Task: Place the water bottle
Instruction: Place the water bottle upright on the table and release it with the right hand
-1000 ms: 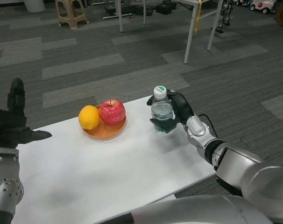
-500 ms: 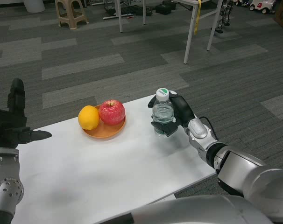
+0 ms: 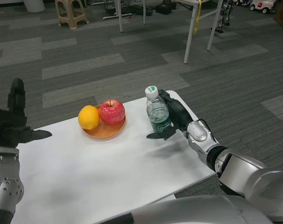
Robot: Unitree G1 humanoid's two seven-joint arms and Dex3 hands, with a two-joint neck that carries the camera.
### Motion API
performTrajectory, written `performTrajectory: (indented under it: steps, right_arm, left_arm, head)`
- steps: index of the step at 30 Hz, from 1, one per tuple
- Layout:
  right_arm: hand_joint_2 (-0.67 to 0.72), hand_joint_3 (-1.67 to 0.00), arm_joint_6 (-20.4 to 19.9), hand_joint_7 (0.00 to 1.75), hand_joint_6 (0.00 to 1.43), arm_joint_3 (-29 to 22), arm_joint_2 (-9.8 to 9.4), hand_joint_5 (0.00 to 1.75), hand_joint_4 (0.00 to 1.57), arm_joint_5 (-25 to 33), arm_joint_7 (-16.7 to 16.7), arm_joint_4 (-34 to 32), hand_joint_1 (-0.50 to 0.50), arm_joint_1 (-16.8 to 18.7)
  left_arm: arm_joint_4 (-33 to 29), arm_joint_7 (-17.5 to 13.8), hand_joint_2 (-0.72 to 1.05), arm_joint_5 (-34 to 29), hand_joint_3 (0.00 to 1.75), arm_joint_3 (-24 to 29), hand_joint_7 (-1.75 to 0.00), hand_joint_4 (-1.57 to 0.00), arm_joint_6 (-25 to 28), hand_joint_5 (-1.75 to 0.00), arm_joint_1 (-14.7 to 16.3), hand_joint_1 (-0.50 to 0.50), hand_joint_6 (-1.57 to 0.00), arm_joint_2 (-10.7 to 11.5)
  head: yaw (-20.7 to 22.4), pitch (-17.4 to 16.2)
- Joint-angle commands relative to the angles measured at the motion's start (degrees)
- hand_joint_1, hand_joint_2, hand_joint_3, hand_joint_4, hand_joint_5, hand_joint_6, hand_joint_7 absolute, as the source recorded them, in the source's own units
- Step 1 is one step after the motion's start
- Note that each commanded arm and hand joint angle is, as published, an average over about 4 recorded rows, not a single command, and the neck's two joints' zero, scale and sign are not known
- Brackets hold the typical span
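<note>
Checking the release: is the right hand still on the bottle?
Touching. The head view shows the right hand wrapped around the back of the bottle, with fingers curling under its lower part and no gap visible.

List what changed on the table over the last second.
The right hand moved the water bottle slightly left toward the plate and tilted it; its fingers now look looser around it. The orange, apple and raised left hand stayed put.
</note>
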Motion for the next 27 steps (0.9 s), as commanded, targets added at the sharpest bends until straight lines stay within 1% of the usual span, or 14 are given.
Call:
performTrajectory:
  steps: [1, 4, 6, 10, 11, 14, 16, 20, 21, 25, 27]
  right_arm:
    - [0.09, -0.40, 0.56, 0.14, 0.00, -0.51, -0.25, 0.00, 0.00, 0.28, 0.62, -1.03, -0.50, 0.77]
    - [0.09, -0.40, 0.51, 0.14, 0.00, -1.00, -0.30, 0.00, 0.00, 0.28, 0.93, -1.31, -0.50, 0.99]
    - [0.09, -0.38, 0.56, 0.14, 0.00, -1.39, -0.34, 0.00, 0.00, 0.28, 1.10, -1.60, -0.50, 1.17]
    - [0.14, -0.32, 0.56, 0.14, 0.00, -2.71, -0.47, 0.00, 0.00, 0.28, 1.37, -2.35, -0.50, 1.87]
    - [0.15, -0.32, 0.54, 0.14, 0.00, -3.04, -0.54, 0.00, 0.00, 0.28, 1.39, -2.50, -0.50, 2.00]
    - [0.12, -0.32, 0.51, 0.14, 0.00, -3.90, -0.69, 0.00, 0.00, 0.28, 1.41, -2.87, -0.50, 2.53]
    - [0.12, -0.32, 0.51, 0.14, 0.00, -4.34, -0.73, 0.00, 0.00, 0.28, 1.41, -3.09, -0.50, 2.84]
    - [0.12, -0.32, 0.51, 0.14, 0.00, -5.11, -0.78, 0.00, 0.00, 0.28, 1.50, -3.44, -0.50, 3.26]
    - [0.14, -0.32, 0.51, 0.14, 0.00, -5.50, -0.80, 0.00, 0.00, 0.28, 1.57, -3.58, -0.50, 3.39]
    - [0.19, -0.32, 0.51, 0.14, 0.00, -7.02, -0.87, 0.00, 0.00, 0.28, 2.29, -4.08, -0.50, 3.96]
    - [0.22, -0.28, 0.51, 0.14, 0.00, -7.76, -0.91, 0.00, 0.00, 0.28, 2.91, -4.37, -0.50, 4.24]
  left_arm:
    - [0.18, -0.02, -0.19, -0.06, 0.07, 0.20, 0.00, 0.00, -0.12, -0.10, -0.57, -0.50, 0.00, -0.03]
    - [0.11, -0.07, -0.19, -0.06, 0.04, 0.13, 0.00, 0.00, -0.12, -0.10, -0.52, -0.50, 0.00, -0.05]
    - [0.09, -0.07, -0.19, -0.06, 0.00, 0.11, 0.00, 0.00, -0.12, -0.10, -0.48, -0.50, 0.00, -0.07]
    - [0.09, -0.07, -0.19, -0.06, 0.09, 0.11, 0.00, 0.00, -0.12, -0.10, -0.30, -0.50, 0.00, -0.03]
    - [0.07, -0.07, -0.19, -0.06, 0.07, 0.11, 0.00, 0.00, -0.12, -0.10, -0.26, -0.50, 0.00, -0.03]
    - [-0.04, -0.02, -0.19, -0.06, 0.04, 0.11, 0.00, 0.00, -0.12, -0.10, -0.13, -0.50, 0.00, -0.03]
    - [-0.13, -0.02, -0.19, -0.06, 0.09, 0.11, 0.00, 0.00, -0.12, -0.10, -0.04, -0.50, 0.00, -0.03]
    - [-0.22, 0.00, -0.19, -0.06, 0.09, 0.11, 0.00, 0.00, -0.12, -0.10, 0.11, -0.50, 0.00, 0.00]
    - [-0.24, 0.02, -0.19, -0.06, 0.07, 0.11, 0.00, 0.00, -0.12, -0.10, 0.16, -0.50, 0.00, 0.02]
    - [-0.26, 0.02, -0.19, -0.06, 0.09, 0.11, 0.00, 0.00, -0.12, -0.10, 0.18, -0.50, 0.00, -0.03]
    - [-0.26, 0.02, -0.19, -0.06, 0.09, 0.11, 0.00, 0.00, -0.12, -0.10, 0.18, -0.50, 0.00, 0.00]
  head:
    - [0.01, 0.05]
    - [0.01, 0.09]
    - [-0.01, 0.07]
    - [0.00, 0.10]
    - [-0.02, 0.13]
    - [-0.09, 0.19]
    - [-0.10, 0.18]
    - [-0.19, 0.20]
    - [-0.25, 0.20]
    - [-0.27, 0.21]
    - [-0.27, 0.21]
